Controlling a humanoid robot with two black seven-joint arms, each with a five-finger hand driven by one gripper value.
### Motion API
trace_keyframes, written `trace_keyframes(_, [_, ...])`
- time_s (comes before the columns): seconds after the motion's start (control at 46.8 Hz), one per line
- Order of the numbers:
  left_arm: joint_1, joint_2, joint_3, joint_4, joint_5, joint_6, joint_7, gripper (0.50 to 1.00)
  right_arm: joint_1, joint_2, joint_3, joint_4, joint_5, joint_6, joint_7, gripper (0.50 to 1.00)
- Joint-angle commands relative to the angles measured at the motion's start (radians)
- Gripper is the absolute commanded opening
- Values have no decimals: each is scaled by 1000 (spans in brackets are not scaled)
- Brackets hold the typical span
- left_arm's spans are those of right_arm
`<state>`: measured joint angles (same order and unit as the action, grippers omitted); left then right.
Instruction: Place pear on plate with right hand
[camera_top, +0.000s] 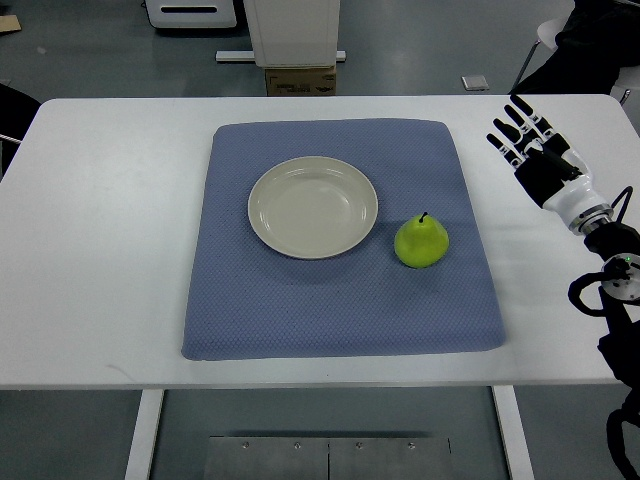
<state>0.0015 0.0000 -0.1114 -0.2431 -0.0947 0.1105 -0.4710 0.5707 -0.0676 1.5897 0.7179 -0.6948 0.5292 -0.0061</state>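
Green pear (421, 242) (dark stem, upright)

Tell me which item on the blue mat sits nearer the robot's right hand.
The green pear; it lies right of the cream round plate, closer to the open right hand.

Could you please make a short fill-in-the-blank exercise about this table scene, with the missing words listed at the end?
1. The pear lies on the blue mat, to the ____ of the plate in the picture.
2. The plate holds ____.
3. The right hand hovers over the white table with its fingers ____.
4. The colour of the pear is ____.

Missing words: right; nothing; open; green
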Motion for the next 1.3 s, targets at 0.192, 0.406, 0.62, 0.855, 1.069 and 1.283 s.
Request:
trace_keyframes(0.192, [-1, 0, 3, -1, 0, -8, 0, 1000, 4, -1, 0, 0, 1, 0, 0, 1000])
trace_keyframes(0.406, [9, 0, 1, -1, 0, 0, 0, 1000, 8, -6, -2, 0, 3, 2, 0, 1000])
trace_keyframes(0.62, [8, 0, 1, -1, 0, 0, 0, 1000, 11, -11, -11, 0, 66, 2, -11, 1000])
trace_keyframes(0.855, [8, 0, 1, -1, 0, 0, 0, 1000, 11, -32, -22, -1, 92, 2, -2, 1000])
trace_keyframes(1.069, [8, 0, 1, -1, 0, 0, 0, 1000, 9, -34, -23, -3, 101, 2, -2, 1000])
trace_keyframes(1.283, [8, 0, 1, -1, 0, 0, 0, 1000, 6, -29, -28, -5, 101, 2, 6, 1000])
